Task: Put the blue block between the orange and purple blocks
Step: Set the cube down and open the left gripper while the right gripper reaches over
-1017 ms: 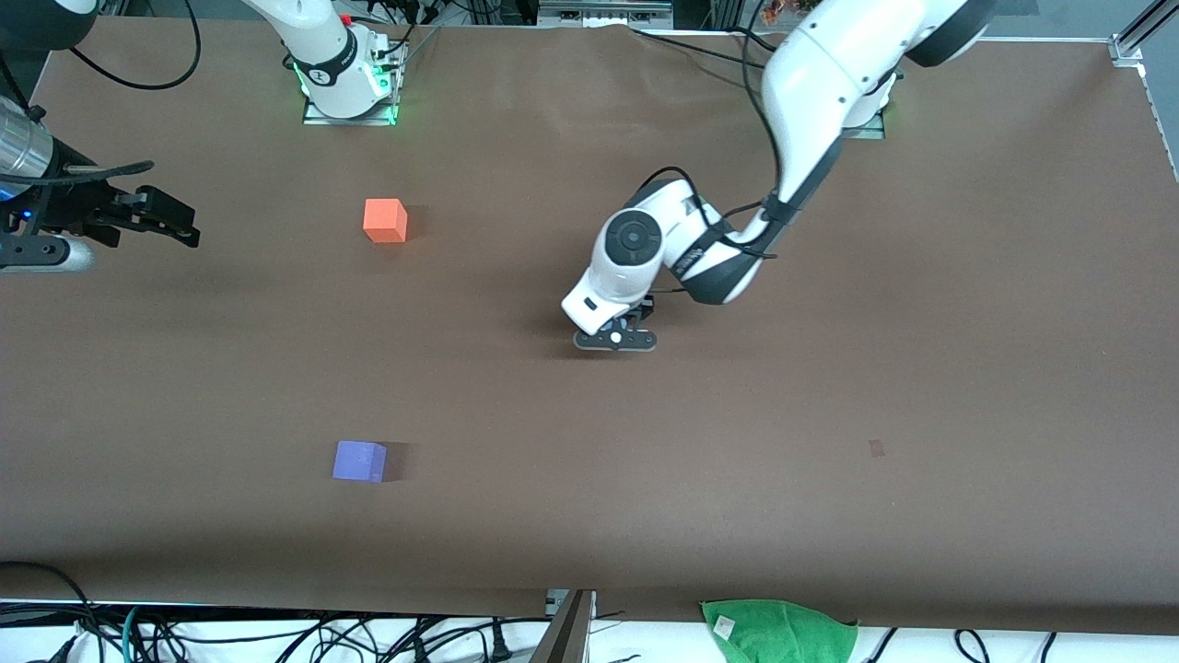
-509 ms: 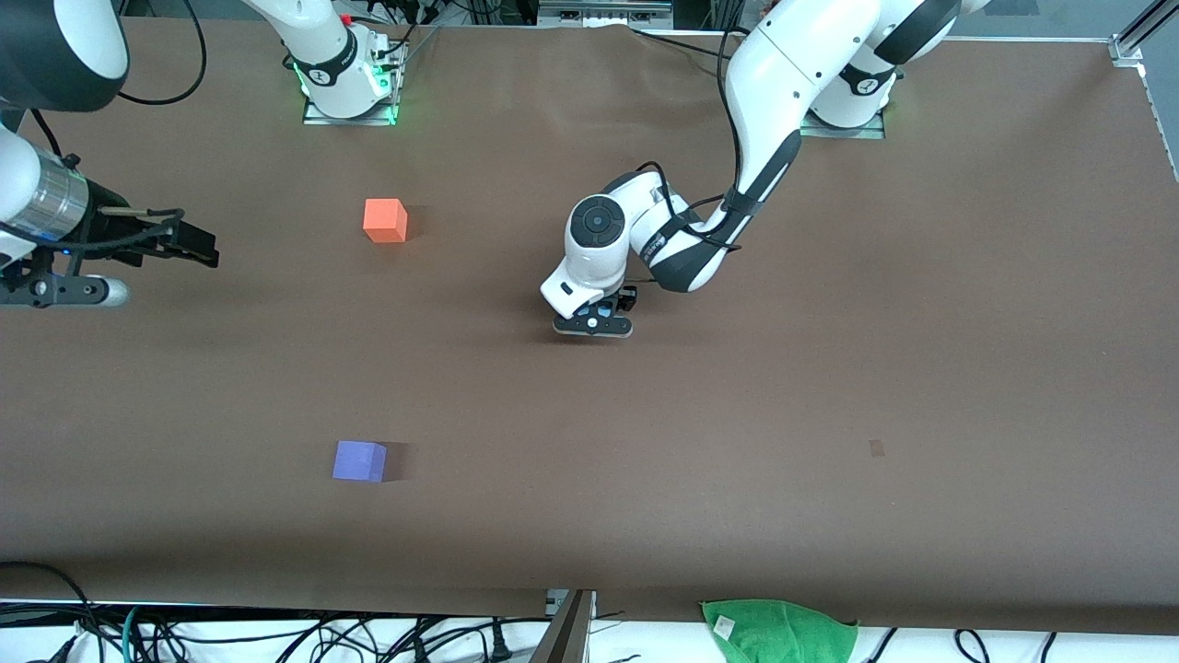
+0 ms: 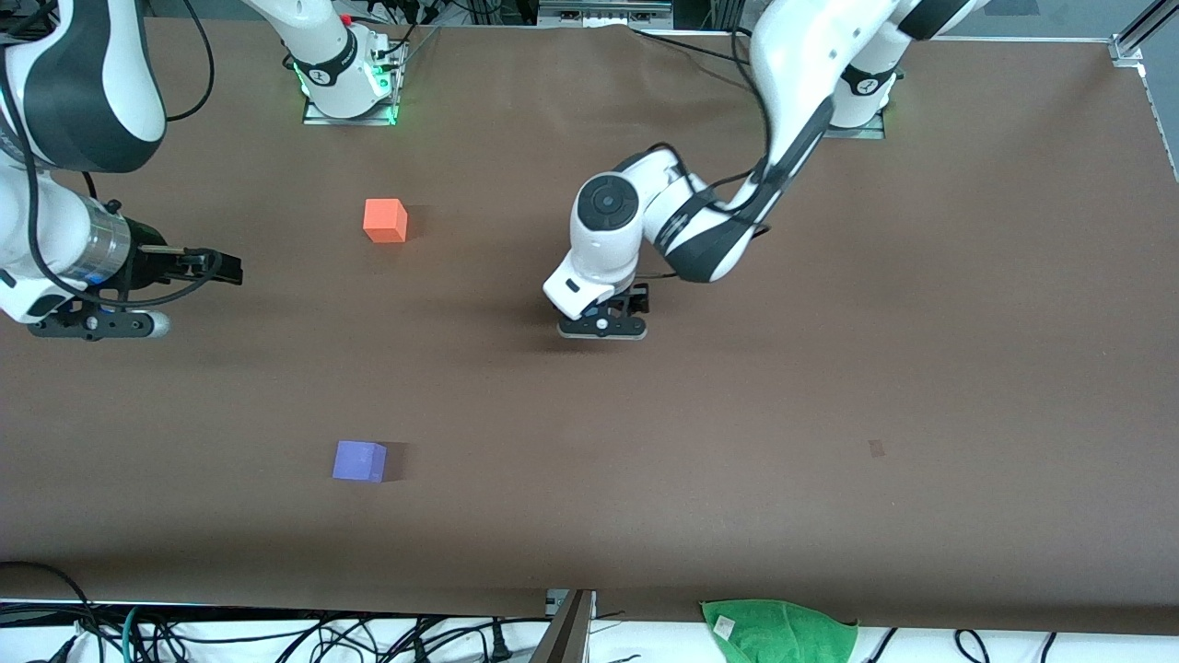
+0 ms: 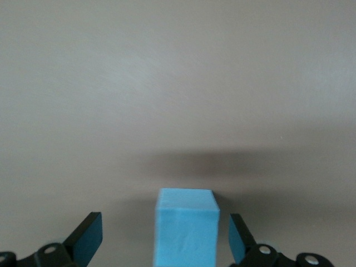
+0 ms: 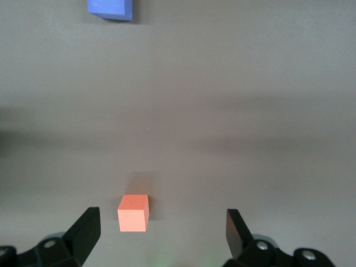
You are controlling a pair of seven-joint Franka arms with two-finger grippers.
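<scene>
The blue block [image 4: 185,231] is a light sky-blue cube that sits on the brown table between the fingers of my left gripper [image 4: 164,228]. The jaws are open, with a gap on each side of the block. In the front view my left gripper [image 3: 603,324] is low over the table's middle and its hand hides the block. The orange block [image 3: 385,221] lies toward the right arm's end, and the purple block [image 3: 359,460] lies nearer the camera than it. My right gripper [image 3: 226,268] is open and empty, high above the table and short of the orange block [image 5: 133,212]. The purple block [image 5: 111,9] shows farther off in the right wrist view.
A green cloth [image 3: 778,631] lies at the table's near edge, toward the left arm's end. A small dark mark [image 3: 876,447] is on the table surface. Cables hang below the near edge.
My left gripper has shifted a little toward the right arm's end and away from the camera. My right gripper has moved in over the table toward the orange block. The orange and purple blocks have not moved.
</scene>
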